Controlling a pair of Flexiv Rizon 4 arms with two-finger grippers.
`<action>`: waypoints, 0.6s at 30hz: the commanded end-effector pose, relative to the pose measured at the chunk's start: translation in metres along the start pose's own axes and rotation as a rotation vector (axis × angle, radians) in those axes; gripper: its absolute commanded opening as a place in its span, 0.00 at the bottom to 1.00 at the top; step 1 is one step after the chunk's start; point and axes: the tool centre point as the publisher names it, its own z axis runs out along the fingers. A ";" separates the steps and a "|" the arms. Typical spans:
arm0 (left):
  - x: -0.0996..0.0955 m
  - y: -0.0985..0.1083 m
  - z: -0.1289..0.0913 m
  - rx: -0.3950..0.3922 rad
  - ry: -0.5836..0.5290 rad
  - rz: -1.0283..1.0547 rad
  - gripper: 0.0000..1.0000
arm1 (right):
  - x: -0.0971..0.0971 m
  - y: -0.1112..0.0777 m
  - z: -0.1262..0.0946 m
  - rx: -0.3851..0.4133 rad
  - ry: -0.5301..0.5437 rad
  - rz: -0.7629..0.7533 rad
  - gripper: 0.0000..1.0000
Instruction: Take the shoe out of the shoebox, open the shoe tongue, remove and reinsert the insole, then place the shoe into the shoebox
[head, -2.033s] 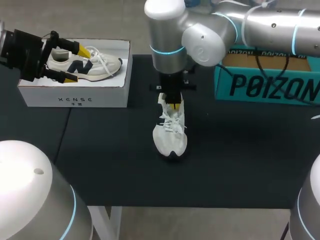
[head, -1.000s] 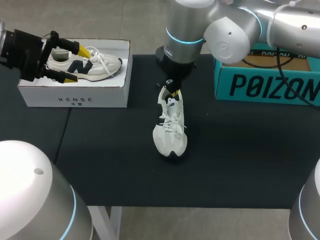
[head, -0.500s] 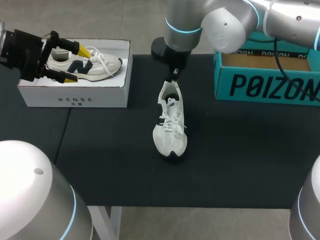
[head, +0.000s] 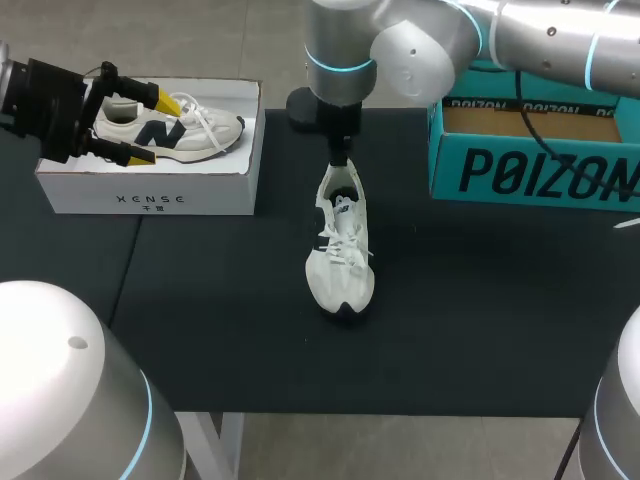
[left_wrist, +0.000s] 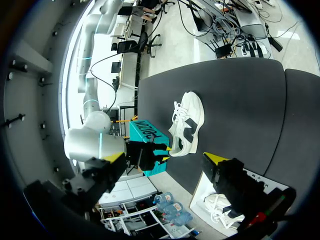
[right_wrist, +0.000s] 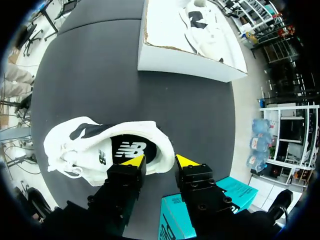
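A white shoe (head: 341, 252) lies on the black table, toe toward me, laces loosened. Its black insole (right_wrist: 131, 149) shows inside the opening. My right gripper (head: 340, 155) hangs just past the heel, a little above it. In the right wrist view its fingers (right_wrist: 134, 161) stand apart with nothing between them, the heel rim of the shoe (right_wrist: 100, 150) just ahead. My left gripper (head: 152, 128) is wide open over the white shoebox (head: 150, 198), which holds a second shoe (head: 175, 128). The left wrist view shows the white shoe (left_wrist: 187, 125) far ahead of that gripper (left_wrist: 165, 158).
A teal open box (head: 530, 175) stands at the table's back right, close behind my right arm. The white shoebox (right_wrist: 190, 62) sits at the back left. Bare black table lies in front of and beside the shoe.
My right gripper has lifted out of the shoe's opening and drawn back toward the table's far edge, its fingers parting. The shoe stays put. The left arm has not moved.
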 end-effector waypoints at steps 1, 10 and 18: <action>0.000 0.000 0.000 -0.001 0.003 0.001 1.00 | -0.007 0.001 0.001 0.019 -0.010 0.000 0.39; 0.000 0.000 0.000 -0.001 0.003 0.001 1.00 | -0.012 0.000 0.027 0.050 0.028 -0.028 0.49; 0.000 0.000 0.000 -0.001 0.003 0.001 1.00 | -0.012 0.000 0.065 0.076 0.076 -0.019 0.60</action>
